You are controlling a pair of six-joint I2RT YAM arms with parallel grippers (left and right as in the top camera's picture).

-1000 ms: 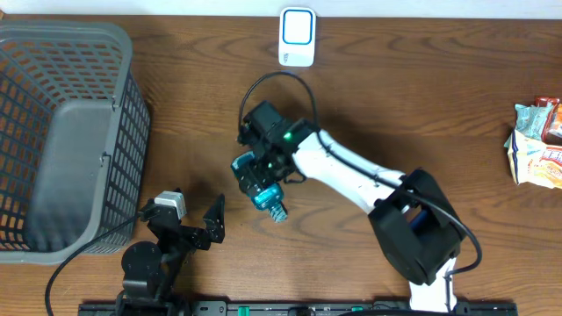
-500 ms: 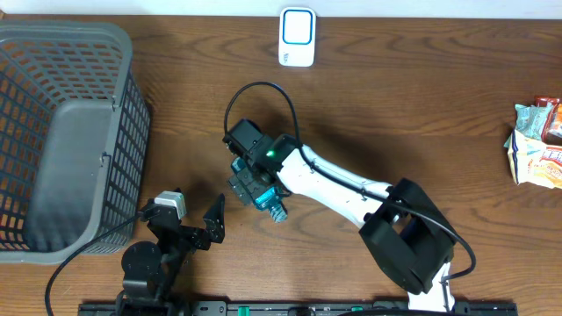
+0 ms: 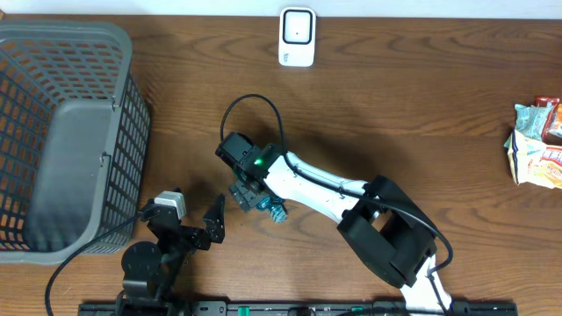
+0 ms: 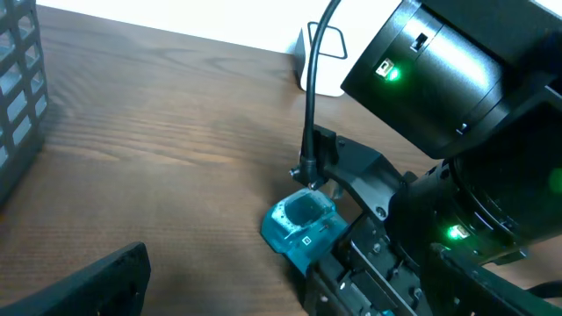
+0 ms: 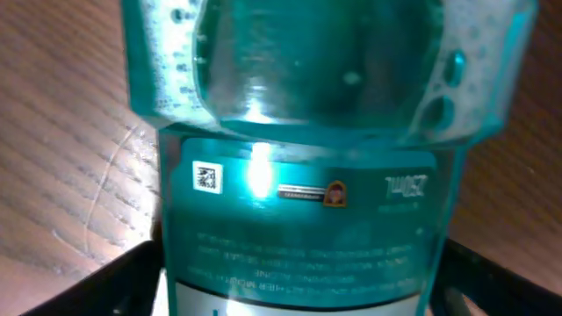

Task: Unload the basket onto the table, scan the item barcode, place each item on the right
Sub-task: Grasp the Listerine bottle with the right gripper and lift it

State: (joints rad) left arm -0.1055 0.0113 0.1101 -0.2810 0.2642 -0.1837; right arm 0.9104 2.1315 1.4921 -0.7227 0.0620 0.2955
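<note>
While the left gripper (image 3: 195, 213) sits wide open and empty at the near left, the right gripper (image 3: 249, 195) is down over the teal bottle (image 3: 270, 208) lying on the table (image 3: 395, 105), jaws straddling it; can't tell if they're clamped or clear.

A grey plastic mesh basket (image 3: 66, 132) stands well left of the right gripper (image 3: 259, 200); crinkled foil snack packets (image 3: 537, 145) lie far to its right on the brown wooden table (image 3: 421, 105).

The desk (image 3: 421, 96) is matt, grained wood, the bottle (image 5: 299, 237) glossy translucent teal plastic, the basket (image 3: 130, 114) dull grey plastic mesh
</note>
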